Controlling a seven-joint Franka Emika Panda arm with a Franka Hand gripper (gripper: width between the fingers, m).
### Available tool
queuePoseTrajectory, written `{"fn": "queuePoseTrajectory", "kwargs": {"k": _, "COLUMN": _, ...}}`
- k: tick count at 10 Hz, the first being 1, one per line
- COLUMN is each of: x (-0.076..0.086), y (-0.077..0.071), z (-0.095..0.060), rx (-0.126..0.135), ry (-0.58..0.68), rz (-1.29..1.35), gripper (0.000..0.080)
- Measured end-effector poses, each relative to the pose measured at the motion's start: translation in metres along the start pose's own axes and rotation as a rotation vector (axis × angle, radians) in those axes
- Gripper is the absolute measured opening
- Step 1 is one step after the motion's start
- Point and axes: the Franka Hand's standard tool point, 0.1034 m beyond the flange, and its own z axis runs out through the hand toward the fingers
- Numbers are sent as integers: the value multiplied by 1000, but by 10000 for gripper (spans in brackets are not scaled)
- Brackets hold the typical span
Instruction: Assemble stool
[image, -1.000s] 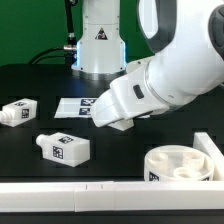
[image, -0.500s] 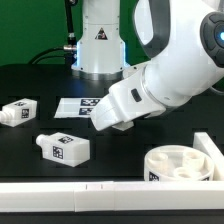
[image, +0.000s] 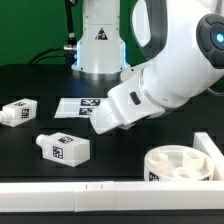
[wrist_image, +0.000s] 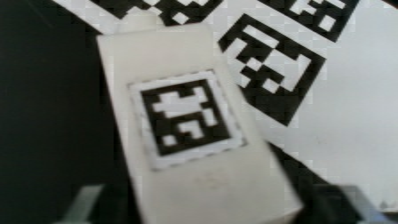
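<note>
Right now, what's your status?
Gripper closing on leg, over marker board. Two spare legs and seat lie apart. Nothing blocking seen.

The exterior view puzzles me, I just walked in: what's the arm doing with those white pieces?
The gripper is down over the marker board, with one stool leg between its jaws; whether it is gripped is unclear. A far leg and a near leg lie loose on the table, and the round seat sits by the white rail. No legs are on the seat yet.
</note>
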Motion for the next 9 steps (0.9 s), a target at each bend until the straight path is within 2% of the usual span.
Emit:
{"fn": "queuePoseTrajectory", "kwargs": {"k": 1, "x": 1, "y": 0, "z": -5, "rx": -3, "ry": 0, "rz": 0, "gripper": 360}}
{"fn": "queuePoseTrajectory", "kwargs": {"k": 2, "x": 3, "y": 0, "z": -17, "rx": -8, "ry": 8, "rz": 14, "gripper": 360}}
{"fn": "queuePoseTrajectory", "kwargs": {"k": 3, "x": 7, "y": -2, "z": -44, "rx": -18, "ry": 34, "rz": 67, "gripper": 360}}
{"fn": "queuePoseTrajectory", "kwargs": {"k": 4, "x": 5, "y": -6, "z": -73, "rx": 23, "ry": 43, "rz": 114, "gripper": 360}}
{"fn": "queuePoseTrajectory", "kwargs": {"k": 5, "x": 7, "y": 1, "z": -103, "rx": 78, "ry": 119, "rz": 157, "gripper": 360}}
{"fn": "queuePoseTrajectory", "kwargs": {"k": 6, "x": 5, "y": 12, "z": -109, "rx": 83, "ry": 192, "rz": 144, "gripper": 360}}
{"fn": "queuePoseTrajectory", "kwargs": {"k": 7, "x": 6, "y": 10, "z": -95, "rx": 50, "ry": 276, "rz": 46, "gripper": 360}}
{"fn": "queuePoseTrajectory", "kwargs": {"k": 8, "x": 2, "y": 8, "z": -95, "rx": 48, "ry": 326, "rz": 68, "gripper": 360}}
{"fn": "queuePoseTrajectory", "kwargs": {"k": 9, "x": 4, "y": 12, "z": -99, "rx": 35, "ry": 371, "rz": 71, "gripper": 360}}
